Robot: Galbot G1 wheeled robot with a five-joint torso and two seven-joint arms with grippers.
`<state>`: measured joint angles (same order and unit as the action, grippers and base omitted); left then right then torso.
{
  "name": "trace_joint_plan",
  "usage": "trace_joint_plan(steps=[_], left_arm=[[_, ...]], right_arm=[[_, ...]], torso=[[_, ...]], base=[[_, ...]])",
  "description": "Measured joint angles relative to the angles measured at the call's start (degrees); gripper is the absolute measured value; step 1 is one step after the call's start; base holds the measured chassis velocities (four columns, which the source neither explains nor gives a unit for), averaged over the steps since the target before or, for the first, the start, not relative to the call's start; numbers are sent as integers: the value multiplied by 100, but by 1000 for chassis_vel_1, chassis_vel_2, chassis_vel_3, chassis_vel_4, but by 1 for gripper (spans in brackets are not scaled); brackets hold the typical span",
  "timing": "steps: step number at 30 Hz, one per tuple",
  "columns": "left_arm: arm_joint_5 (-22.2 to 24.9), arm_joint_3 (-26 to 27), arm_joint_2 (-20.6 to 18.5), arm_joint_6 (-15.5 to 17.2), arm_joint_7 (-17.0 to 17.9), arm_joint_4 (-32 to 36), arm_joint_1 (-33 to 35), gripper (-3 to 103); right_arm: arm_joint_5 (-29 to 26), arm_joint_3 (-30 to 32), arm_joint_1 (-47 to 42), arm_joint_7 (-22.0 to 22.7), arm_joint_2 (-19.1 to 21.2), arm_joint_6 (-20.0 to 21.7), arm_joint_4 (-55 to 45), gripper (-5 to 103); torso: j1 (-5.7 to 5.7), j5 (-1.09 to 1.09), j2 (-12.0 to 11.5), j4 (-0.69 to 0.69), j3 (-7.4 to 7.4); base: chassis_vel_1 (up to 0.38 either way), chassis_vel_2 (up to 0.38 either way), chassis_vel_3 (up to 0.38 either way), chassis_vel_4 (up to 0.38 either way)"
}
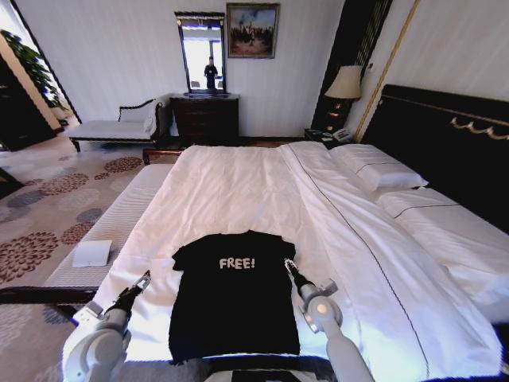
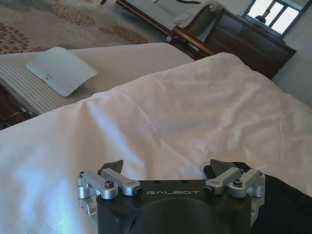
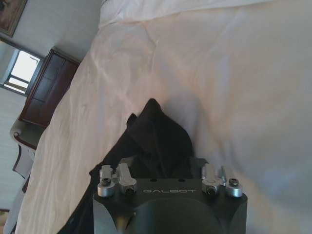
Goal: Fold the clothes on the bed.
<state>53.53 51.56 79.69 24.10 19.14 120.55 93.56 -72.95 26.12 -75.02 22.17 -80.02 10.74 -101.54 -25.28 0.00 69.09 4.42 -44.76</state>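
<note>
Both arms reach forward over the bed [image 1: 238, 191]: left gripper [image 1: 143, 278] spread apart beside the flat black T-shirt [image 1: 235, 294], right gripper [image 1: 289, 263] closing on its soft sleeve.

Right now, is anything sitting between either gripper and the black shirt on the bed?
Nothing visible. The black T-shirt lies flat on the bed, with the left gripper beside its left edge and the right gripper at its right sleeve. Only bare sheet lies around it.

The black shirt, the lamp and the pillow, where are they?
black shirt [image 1: 235, 306]: head view, plain chest below the white lettering.
lamp [image 1: 346, 82]: head view, middle of its shade.
pillow [image 1: 372, 169]: head view, top face.
</note>
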Motion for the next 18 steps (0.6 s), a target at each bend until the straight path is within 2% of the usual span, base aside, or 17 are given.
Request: trace_joint_plan(steps=[2,3,5,6,8,10,13,15,16,17,18], left_arm=[[-30,0,26,-5,8,3,3,100],[-30,0,26,-5,8,3,3,100],[-74,-12,65,-7,20,4,3,100],[-94,-22,79,-8,23,4,3,100],[-124,-35,96,-9,24,5,2,100],[-129,-37,101,-10,25,5,3,100],[-137,-42,117,-14,33,8,7,100],[-137,-42,118,-16,34,9,10,100],[-137,-41,119,-22,35,15,24,100],[-137,-34,120,-32,36,18,43,100],[-133,-24,120,-42,36,19,60,100]], right_arm=[[-4,22,39,-1,7,-16,34,53],[-4,22,39,-1,7,-16,34,53],[-2,35,85,-2,8,-32,92,42],[1,43,101,-3,8,-41,117,42],[4,53,111,-4,9,-51,135,32],[5,56,110,-5,12,-53,135,32],[72,68,-2,4,27,-52,39,15],[92,70,-23,13,29,-51,20,15],[164,78,-95,58,33,-50,-44,10],[212,91,-200,111,38,-50,-146,-2],[217,97,-298,136,45,-49,-238,-2]], torso=[[0,0,0,0,0],[0,0,0,0,0],[0,0,0,0,0],[0,0,0,0,0],[0,0,0,0,0],[0,0,0,0,0],[0,0,0,0,0],[0,0,0,0,0],[0,0,0,0,0],[0,0,0,0,0],[0,0,0,0,0]], base=[[0,0,0,0],[0,0,0,0],[0,0,0,0],[0,0,0,0],[0,0,0,0],[0,0,0,0],[0,0,0,0],[0,0,0,0],[0,0,0,0],[0,0,0,0],[0,0,0,0]])
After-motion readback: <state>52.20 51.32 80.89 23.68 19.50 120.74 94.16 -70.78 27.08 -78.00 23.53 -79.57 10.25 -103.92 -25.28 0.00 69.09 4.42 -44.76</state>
